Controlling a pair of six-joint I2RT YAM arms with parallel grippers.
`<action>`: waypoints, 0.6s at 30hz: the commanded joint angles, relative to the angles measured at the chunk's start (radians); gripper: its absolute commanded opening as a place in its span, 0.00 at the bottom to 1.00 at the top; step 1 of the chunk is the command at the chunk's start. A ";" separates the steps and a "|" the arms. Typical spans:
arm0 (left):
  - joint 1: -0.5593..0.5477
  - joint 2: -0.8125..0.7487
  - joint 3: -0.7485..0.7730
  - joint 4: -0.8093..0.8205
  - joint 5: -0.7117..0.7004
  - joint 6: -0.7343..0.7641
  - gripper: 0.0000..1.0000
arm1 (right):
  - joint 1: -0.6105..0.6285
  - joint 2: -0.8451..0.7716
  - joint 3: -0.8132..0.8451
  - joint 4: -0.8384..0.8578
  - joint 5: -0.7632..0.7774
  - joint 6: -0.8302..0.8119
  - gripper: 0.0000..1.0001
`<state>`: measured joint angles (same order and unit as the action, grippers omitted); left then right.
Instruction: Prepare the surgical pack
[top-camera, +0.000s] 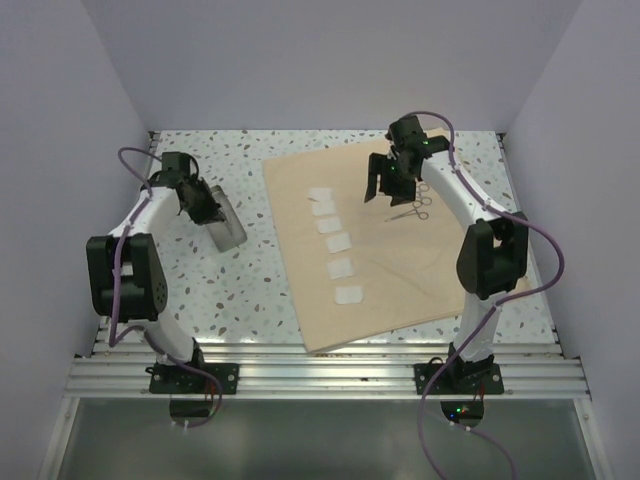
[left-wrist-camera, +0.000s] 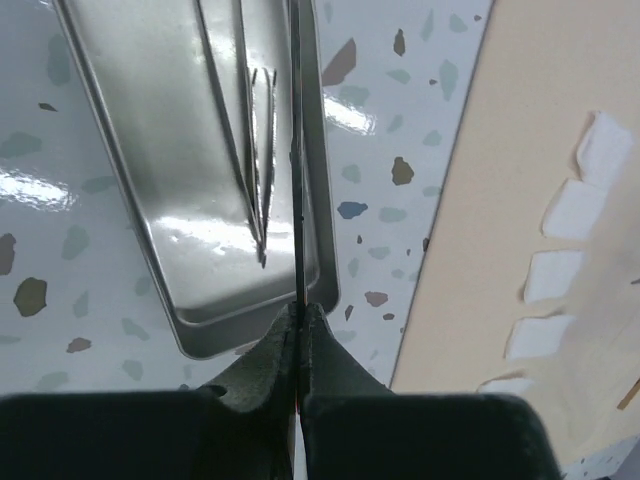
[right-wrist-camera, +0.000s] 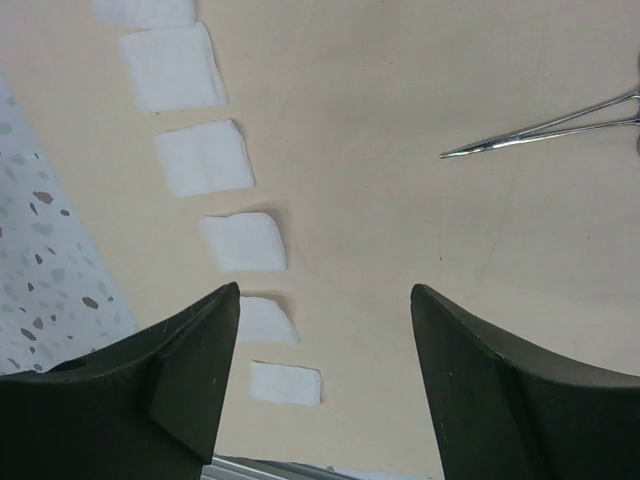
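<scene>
Left tool clenched on a thin steel instrument, just over the tin.
Lift straight to clear the rim; right tool is released above the cloth, gauze at its left.

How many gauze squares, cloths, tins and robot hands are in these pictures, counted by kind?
White gauze squares: 6
Tan cloth: 1
Silver tin: 1
Robot hands: 2, the left hand and the right hand
Total: 10
</scene>
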<state>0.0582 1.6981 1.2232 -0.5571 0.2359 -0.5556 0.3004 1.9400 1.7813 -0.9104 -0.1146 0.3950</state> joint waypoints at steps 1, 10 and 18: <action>0.032 0.046 0.067 -0.055 -0.035 0.042 0.00 | 0.011 0.002 0.003 -0.022 0.027 -0.053 0.73; 0.057 0.152 0.137 -0.121 -0.086 0.065 0.00 | -0.023 0.076 0.075 -0.071 0.099 -0.105 0.74; 0.060 0.153 0.145 -0.130 -0.096 0.071 0.27 | -0.053 0.178 0.153 -0.120 0.289 -0.183 0.74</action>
<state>0.1078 1.8633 1.3193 -0.6743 0.1589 -0.5060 0.2581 2.0727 1.8606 -0.9855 0.0418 0.2764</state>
